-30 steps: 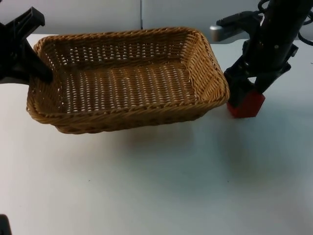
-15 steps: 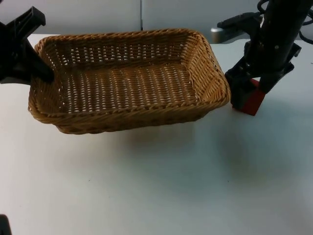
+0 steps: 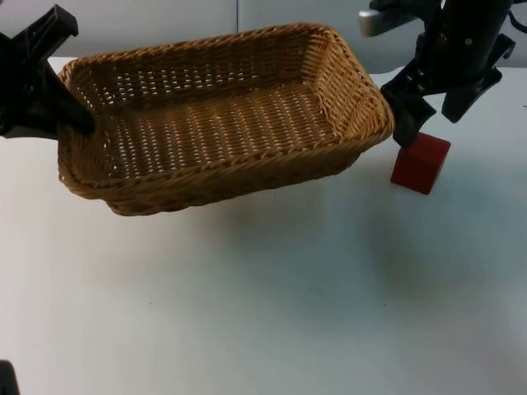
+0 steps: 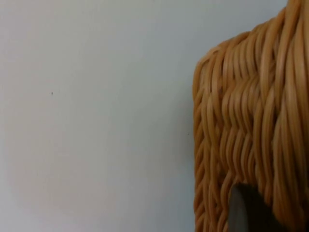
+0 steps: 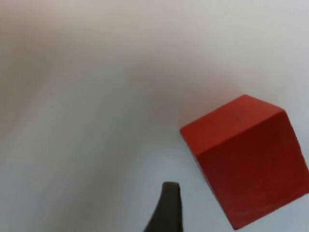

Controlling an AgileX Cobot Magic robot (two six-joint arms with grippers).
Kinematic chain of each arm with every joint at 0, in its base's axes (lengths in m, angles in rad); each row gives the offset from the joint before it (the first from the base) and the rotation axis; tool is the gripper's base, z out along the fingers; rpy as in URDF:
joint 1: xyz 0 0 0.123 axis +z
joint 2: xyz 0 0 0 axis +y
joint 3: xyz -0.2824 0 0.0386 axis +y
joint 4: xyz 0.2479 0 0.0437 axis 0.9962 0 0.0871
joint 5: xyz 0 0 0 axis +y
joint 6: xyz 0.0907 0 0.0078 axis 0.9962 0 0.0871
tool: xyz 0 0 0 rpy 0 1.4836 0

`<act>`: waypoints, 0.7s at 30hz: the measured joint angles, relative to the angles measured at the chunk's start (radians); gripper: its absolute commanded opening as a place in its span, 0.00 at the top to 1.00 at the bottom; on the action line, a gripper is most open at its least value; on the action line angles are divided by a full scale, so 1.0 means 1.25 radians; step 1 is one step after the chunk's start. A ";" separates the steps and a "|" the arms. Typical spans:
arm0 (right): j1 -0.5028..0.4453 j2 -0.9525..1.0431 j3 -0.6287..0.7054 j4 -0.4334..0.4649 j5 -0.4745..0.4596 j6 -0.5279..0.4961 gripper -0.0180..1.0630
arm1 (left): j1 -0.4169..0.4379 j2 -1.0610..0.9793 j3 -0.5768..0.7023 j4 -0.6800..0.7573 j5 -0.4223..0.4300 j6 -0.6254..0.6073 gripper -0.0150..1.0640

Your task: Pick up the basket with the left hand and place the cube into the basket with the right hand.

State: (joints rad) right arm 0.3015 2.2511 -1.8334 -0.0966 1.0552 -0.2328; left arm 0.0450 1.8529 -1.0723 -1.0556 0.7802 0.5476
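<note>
Cube (image 3: 421,163) sits on the table (image 3: 272,304), just below the right gripper (image 3: 428,115) — jaws spread, holding nothing. Left gripper (image 3: 70,123) is clamped on the basket (image 3: 222,123) rim, basket raised and tilted beside the cube.

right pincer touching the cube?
Apart. Top view: the right pincer hangs above the cube, which sits on the table. Right wrist view shows table between fingertip and cube.

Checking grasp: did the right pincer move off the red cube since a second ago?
Yes. The right pincer rose toward the grey partition wall; the red cube stays on the table, ungripped.
</note>
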 measured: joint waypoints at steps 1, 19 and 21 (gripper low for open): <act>-0.003 0.001 0.000 0.000 0.002 0.005 0.31 | 0.000 0.000 0.000 -0.002 0.000 -0.001 0.99; -0.045 0.011 0.000 0.028 0.022 0.078 0.22 | -0.010 0.000 0.000 -0.013 0.045 0.004 0.99; -0.045 0.021 0.000 0.033 0.020 0.078 0.22 | -0.010 0.000 0.000 -0.013 0.045 0.004 0.99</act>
State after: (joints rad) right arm 0.2453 2.2778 -1.8334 -0.0552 1.0807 -0.1358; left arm 0.0324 1.8529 -1.0723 -1.0722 0.8368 0.5525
